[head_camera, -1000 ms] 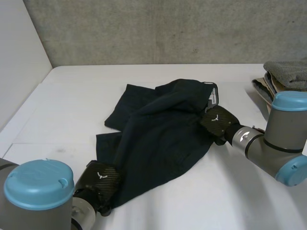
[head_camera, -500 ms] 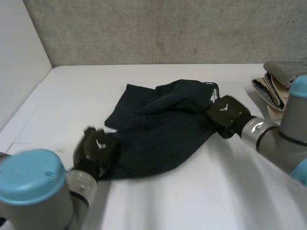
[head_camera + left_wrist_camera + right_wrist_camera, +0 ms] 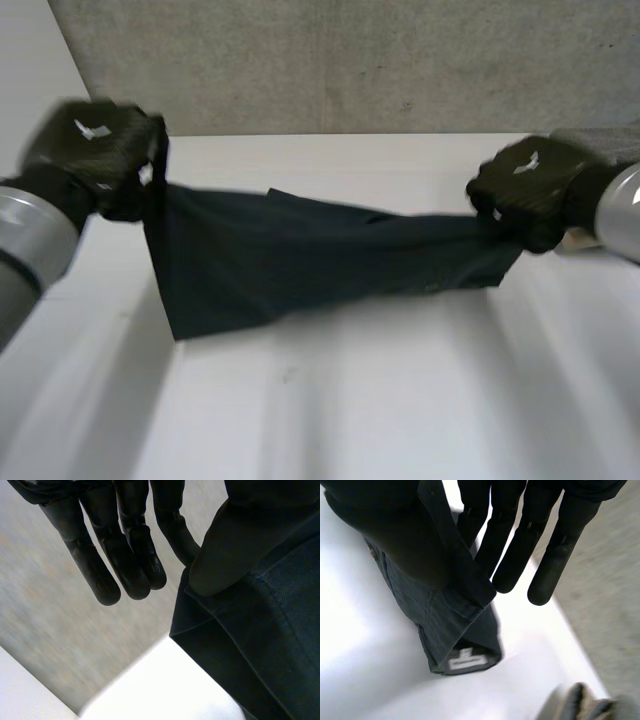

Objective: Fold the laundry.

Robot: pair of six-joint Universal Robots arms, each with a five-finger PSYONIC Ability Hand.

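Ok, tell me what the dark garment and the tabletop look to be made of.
Garment: dark navy woven fabric, likely cotton twill, matte. A fine weave and stitched hem show in the left wrist view, and a sewn label in the right wrist view. Table: smooth, hard white surface with a soft sheen, perhaps laminate or painted board; the look leaves it open.

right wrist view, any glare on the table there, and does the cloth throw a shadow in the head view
Right wrist view: yes, the white table glares brightly beside the dark garment, washing out its surface. Head view: the light is soft and even, and only a faint grey shadow lies on the table below the garment's hanging edge.
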